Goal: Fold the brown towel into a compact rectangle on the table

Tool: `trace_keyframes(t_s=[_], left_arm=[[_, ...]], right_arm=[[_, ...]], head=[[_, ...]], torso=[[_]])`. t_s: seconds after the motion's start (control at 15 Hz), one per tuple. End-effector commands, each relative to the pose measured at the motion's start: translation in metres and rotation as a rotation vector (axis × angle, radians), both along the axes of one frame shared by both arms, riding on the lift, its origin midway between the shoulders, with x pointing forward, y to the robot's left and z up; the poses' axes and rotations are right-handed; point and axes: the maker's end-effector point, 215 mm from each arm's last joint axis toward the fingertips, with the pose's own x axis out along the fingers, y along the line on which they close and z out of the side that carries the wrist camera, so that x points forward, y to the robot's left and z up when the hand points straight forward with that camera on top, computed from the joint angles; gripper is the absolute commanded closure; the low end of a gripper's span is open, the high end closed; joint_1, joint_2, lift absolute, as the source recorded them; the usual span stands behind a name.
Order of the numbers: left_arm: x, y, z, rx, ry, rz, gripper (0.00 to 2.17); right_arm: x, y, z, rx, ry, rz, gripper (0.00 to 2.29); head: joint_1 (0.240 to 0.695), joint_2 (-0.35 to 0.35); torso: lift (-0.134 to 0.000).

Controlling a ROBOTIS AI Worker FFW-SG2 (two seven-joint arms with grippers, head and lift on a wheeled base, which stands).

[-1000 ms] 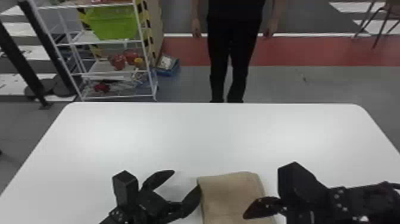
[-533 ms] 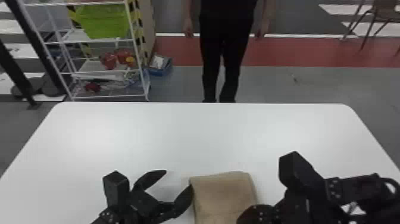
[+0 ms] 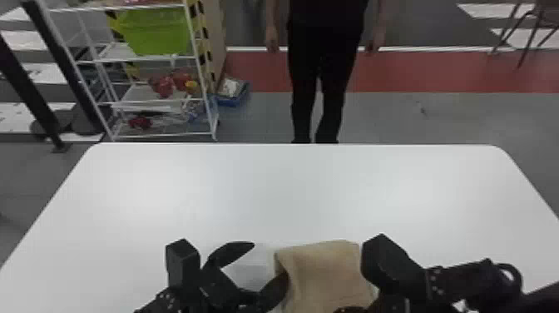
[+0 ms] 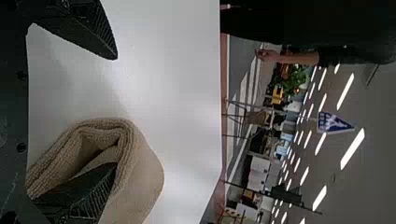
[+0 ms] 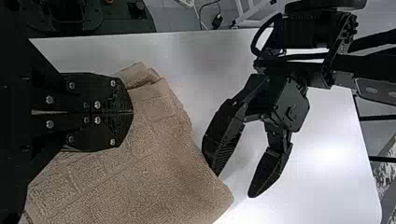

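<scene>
In the head view the brown towel (image 3: 326,272) lies folded near the table's front edge. My left gripper (image 3: 268,261) stands open at its left side, one finger tucked under the raised edge. The left wrist view shows the towel (image 4: 144,172) curling in layers around that lower finger, while the other finger of my left gripper (image 4: 116,111) is over bare table. Over the towel's right part is my right gripper (image 3: 387,266). From the right wrist, my right gripper (image 5: 132,112) has its fingers together against the towel (image 5: 154,172), with no cloth visible between them.
The white table (image 3: 287,187) stretches ahead beyond both arms. A white shelf rack (image 3: 149,100) with a green bin stands behind its far left edge. My two grippers are close together on either side of the towel.
My right gripper has moved down and closed at the towel. My left gripper's inner finger has slipped slightly right, farther under the towel's left edge.
</scene>
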Motion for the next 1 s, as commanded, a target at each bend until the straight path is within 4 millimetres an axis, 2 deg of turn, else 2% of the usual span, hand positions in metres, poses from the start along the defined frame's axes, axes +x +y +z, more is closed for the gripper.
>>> trace_keyframes(t_s=[0.0,0.2,0.27,0.33,0.47,0.53,0.6,0.73,0.93], left_arm=[[0.0,0.004,0.003,0.093,-0.018,-0.084,0.07],[0.007,0.02,0.012,0.177,-0.017,-0.182,0.07],[0.016,0.029,0.019,0.231,-0.047,-0.165,0.08],[0.026,0.049,0.024,0.274,-0.065,-0.112,0.08],[0.041,0.079,0.051,0.248,-0.117,0.015,0.08],[0.041,0.079,0.066,0.208,-0.141,0.049,0.08],[0.037,0.075,0.07,0.187,-0.146,0.067,0.08],[0.023,0.038,0.068,0.155,-0.143,0.003,0.08],[0.007,-0.006,0.06,0.145,-0.148,-0.065,0.08]], right_arm=[[-0.001,-0.001,-0.004,-0.007,0.009,-0.001,1.75],[-0.004,0.002,-0.006,-0.006,0.016,0.004,1.75],[-0.004,0.004,-0.007,-0.004,0.017,0.005,1.75],[-0.005,0.004,-0.008,-0.003,0.02,0.005,1.75],[-0.005,0.006,-0.007,0.003,0.021,0.003,1.75],[-0.003,0.006,-0.006,0.003,0.018,-0.001,1.75],[-0.003,0.006,-0.006,0.002,0.019,-0.001,1.75],[-0.002,0.007,-0.006,0.003,0.016,-0.006,1.75],[-0.001,0.007,-0.007,0.0,0.018,-0.009,1.75]], head=[[0.695,0.022],[0.695,0.016],[0.695,0.023],[0.695,0.035],[0.695,0.068],[0.695,0.115],[0.695,0.133],[0.695,0.147],[0.695,0.089]], torso=[[-0.123],[-0.123],[-0.123],[-0.123],[-0.123],[-0.123],[-0.123],[-0.123],[-0.123]])
